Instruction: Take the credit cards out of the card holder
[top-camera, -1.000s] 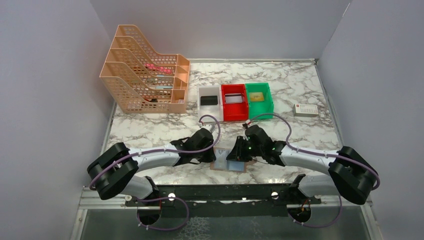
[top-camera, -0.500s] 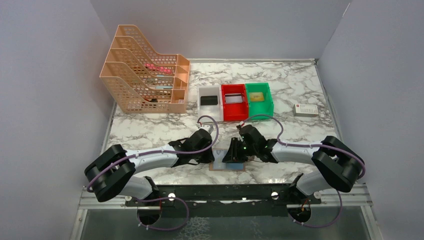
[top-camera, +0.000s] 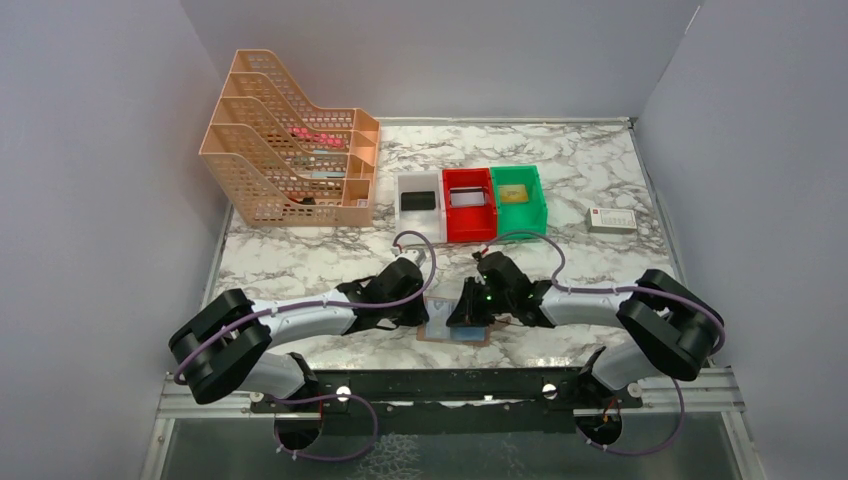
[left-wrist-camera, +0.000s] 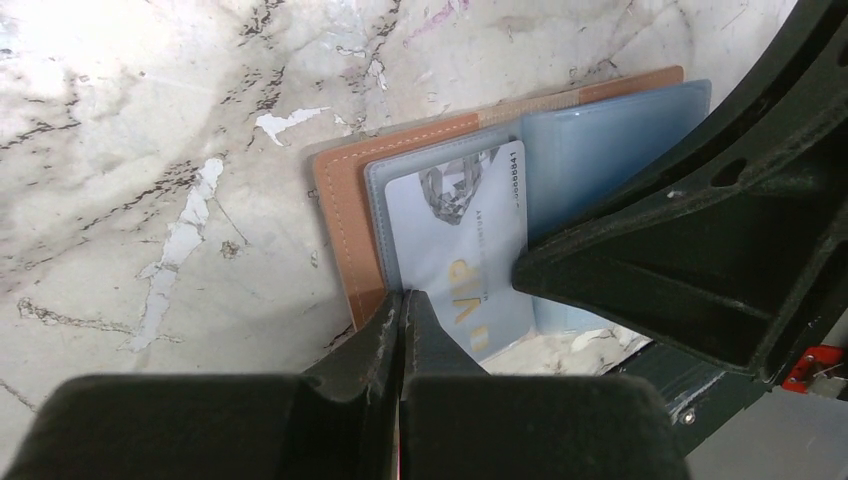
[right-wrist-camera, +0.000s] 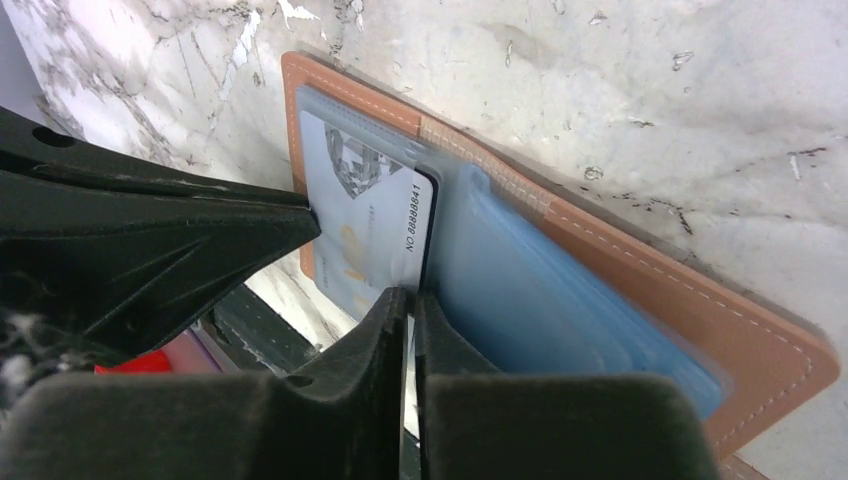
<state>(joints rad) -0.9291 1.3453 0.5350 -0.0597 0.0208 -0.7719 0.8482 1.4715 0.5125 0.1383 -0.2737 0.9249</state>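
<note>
The tan card holder (top-camera: 450, 337) lies spread open near the table's front edge, its pale blue panels up. In the left wrist view the card holder (left-wrist-camera: 345, 215) shows a pale credit card (left-wrist-camera: 460, 230) with gold "VIP" lettering, partly out of a blue pocket. My left gripper (left-wrist-camera: 403, 295) is shut, its tips pressing on the pocket's left edge. My right gripper (right-wrist-camera: 410, 295) is shut on the credit card's (right-wrist-camera: 365, 225) long edge, beside the blue panels (right-wrist-camera: 540, 290). Both grippers meet over the card holder in the top view, left (top-camera: 425, 318) and right (top-camera: 463, 313).
A peach file rack (top-camera: 290, 150) stands at the back left. A white bin (top-camera: 418, 186), a red bin (top-camera: 468, 225) and a green bin (top-camera: 519, 215) sit in a row mid-table. A small white box (top-camera: 611, 220) lies at the right. The black arm rail (top-camera: 450, 385) runs just below the card holder.
My right arm has drawn in and shifted left over the card holder. The left arm has barely moved. The card holder has shifted slightly.
</note>
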